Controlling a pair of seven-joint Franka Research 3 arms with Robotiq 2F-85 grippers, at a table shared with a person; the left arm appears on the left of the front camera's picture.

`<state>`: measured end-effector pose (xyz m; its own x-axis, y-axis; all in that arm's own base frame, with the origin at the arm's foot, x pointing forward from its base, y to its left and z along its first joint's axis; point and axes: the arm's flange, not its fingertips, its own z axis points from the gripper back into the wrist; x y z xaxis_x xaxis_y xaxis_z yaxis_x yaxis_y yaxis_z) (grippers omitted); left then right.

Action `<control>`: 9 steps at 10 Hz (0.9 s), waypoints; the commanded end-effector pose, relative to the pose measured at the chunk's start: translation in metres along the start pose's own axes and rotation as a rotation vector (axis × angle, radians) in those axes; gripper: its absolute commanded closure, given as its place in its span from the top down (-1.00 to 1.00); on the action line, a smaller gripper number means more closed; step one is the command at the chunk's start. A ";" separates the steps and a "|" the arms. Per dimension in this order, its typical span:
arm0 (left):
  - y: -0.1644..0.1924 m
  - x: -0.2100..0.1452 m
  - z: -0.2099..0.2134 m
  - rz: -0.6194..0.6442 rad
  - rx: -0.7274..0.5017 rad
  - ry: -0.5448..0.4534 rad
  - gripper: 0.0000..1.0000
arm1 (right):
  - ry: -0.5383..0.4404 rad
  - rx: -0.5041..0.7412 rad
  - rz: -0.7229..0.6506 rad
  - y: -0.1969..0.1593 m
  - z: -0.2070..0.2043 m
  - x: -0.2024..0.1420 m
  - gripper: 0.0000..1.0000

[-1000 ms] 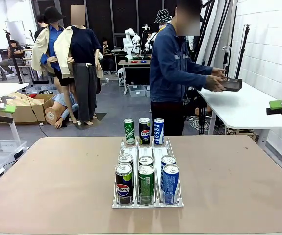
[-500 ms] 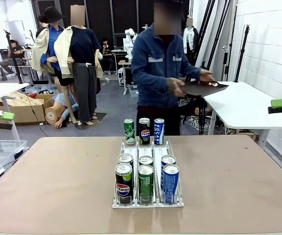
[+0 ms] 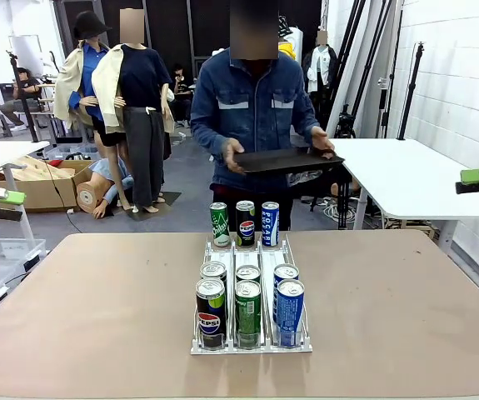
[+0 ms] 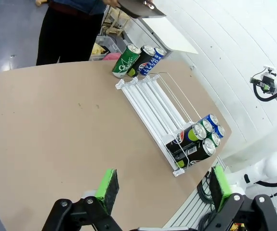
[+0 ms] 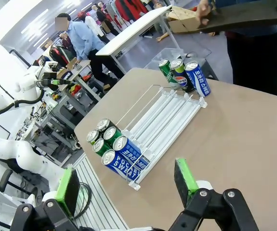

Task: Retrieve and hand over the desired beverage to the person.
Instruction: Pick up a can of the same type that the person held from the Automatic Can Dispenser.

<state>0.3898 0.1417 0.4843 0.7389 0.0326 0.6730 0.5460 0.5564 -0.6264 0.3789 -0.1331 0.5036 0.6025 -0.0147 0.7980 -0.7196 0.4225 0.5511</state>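
A clear rack (image 3: 251, 346) at mid-table holds two rows of cans at its near end: black Pepsi (image 3: 210, 312), green (image 3: 248, 310) and blue Pocari Sweat (image 3: 290, 308) in front. Three more cans stand at its far end: green (image 3: 220, 225), Pepsi (image 3: 246, 223) and Pocari Sweat (image 3: 270, 223). Nothing marks one can as the desired beverage. The person (image 3: 256, 108) stands at the far edge, holding a black tray (image 3: 289, 160) in both hands. My left gripper (image 3: 7, 197) hangs open off the table's left. My right gripper (image 3: 472, 177) hangs open off its right. Both are empty.
The brown table (image 3: 97, 300) is bare on both sides of the rack. A white table (image 3: 406, 179) stands behind at the right. Boxes and a bin sit on the floor at the left. In the wrist views, the left gripper (image 4: 163, 190) and right gripper (image 5: 126, 185) look down on the rack.
The person has turned from the white side table with the black tray and now faces my table, holding the tray flat at chest height. The left gripper has sunk slightly; the right has not moved.
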 end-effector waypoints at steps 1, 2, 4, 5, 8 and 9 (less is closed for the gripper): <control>0.001 -0.001 0.002 0.001 -0.005 -0.004 1.00 | -0.002 0.006 0.002 0.000 -0.001 0.000 1.00; 0.001 -0.001 0.002 0.001 -0.005 -0.004 1.00 | -0.002 0.006 0.002 0.000 -0.001 0.000 1.00; 0.001 -0.001 0.002 0.001 -0.005 -0.004 1.00 | -0.002 0.006 0.002 0.000 -0.001 0.000 1.00; 0.001 -0.001 0.002 0.001 -0.005 -0.004 1.00 | -0.002 0.006 0.002 0.000 -0.001 0.000 1.00; 0.001 -0.001 0.002 0.001 -0.005 -0.004 1.00 | -0.002 0.006 0.002 0.000 -0.001 0.000 1.00; 0.001 -0.001 0.002 0.001 -0.005 -0.004 1.00 | -0.002 0.006 0.002 0.000 -0.001 0.000 1.00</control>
<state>0.3897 0.1420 0.4843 0.7393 0.0327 0.6726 0.5449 0.5578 -0.6260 0.3789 -0.1330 0.5036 0.6025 -0.0144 0.7980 -0.7197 0.4224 0.5510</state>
